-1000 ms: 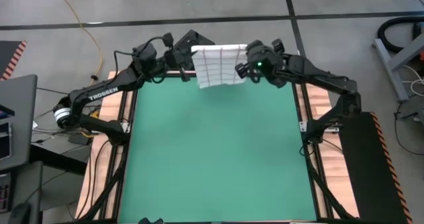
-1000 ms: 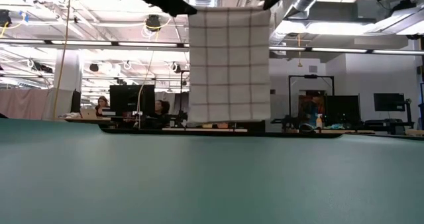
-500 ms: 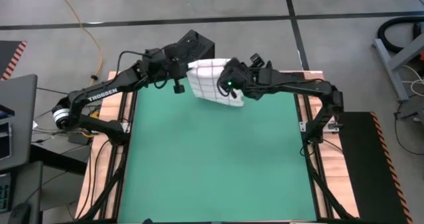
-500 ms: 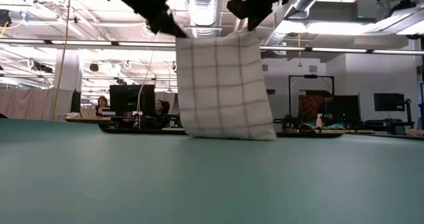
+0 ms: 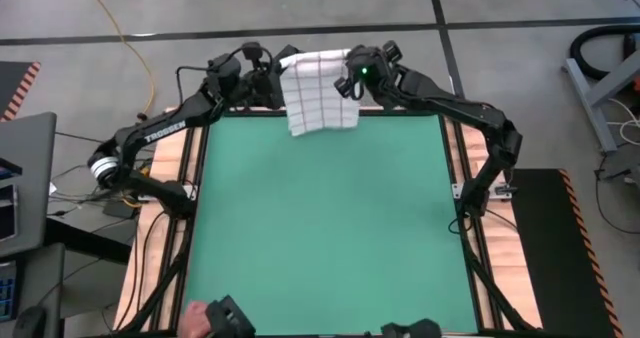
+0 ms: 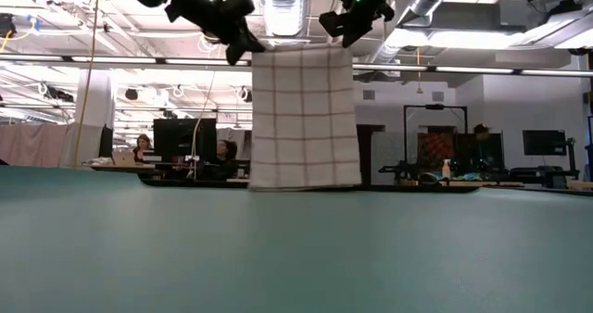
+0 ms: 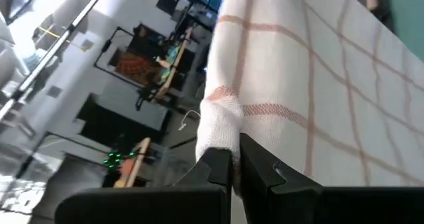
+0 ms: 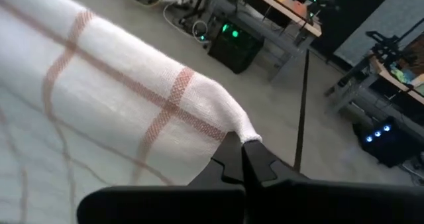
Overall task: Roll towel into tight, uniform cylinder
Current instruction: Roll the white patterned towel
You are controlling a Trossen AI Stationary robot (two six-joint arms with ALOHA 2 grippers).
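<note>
The towel (image 5: 320, 93), white with a grid of thin red-brown lines, hangs as a flat sheet at the far edge of the green mat (image 5: 320, 228). Its top edge is stretched between my two grippers. Its lower edge (image 6: 306, 185) hangs down by the mat's far edge; whether it touches the mat I cannot tell. My left gripper (image 5: 281, 74) is shut on the top corner toward the table's left, my right gripper (image 5: 351, 78) on the other top corner. In the low view both grippers, left (image 6: 246, 48) and right (image 6: 346, 33), stand high above the mat. My left gripper pinches the towel's top left corner (image 7: 218, 128) between its two fingertips (image 7: 218, 163); the cloth bunches there. The fingers reach in about level from the table's left. The towel hangs below, its top edge drawn straight toward the other gripper. My right gripper pinches the towel's top right corner (image 8: 235, 128) between its two fingertips (image 8: 232, 154), only the tip of the corner showing between them. It comes from the table's right, slanting a little down. The sheet hangs below the hold.
Most of the green mat lies bare toward the near side. Wooden table rails (image 5: 470, 168) run along both sides. At the near edge a hand (image 5: 196, 311) and dark objects (image 5: 228, 321) (image 5: 410, 328) show.
Both grippers have carried the towel a little toward the table's left, first dipping toward the near side, then going back to the far edge. Meanwhile the towel's lower edge swung toward the near side and went askew; now the towel hangs straight and flat.
</note>
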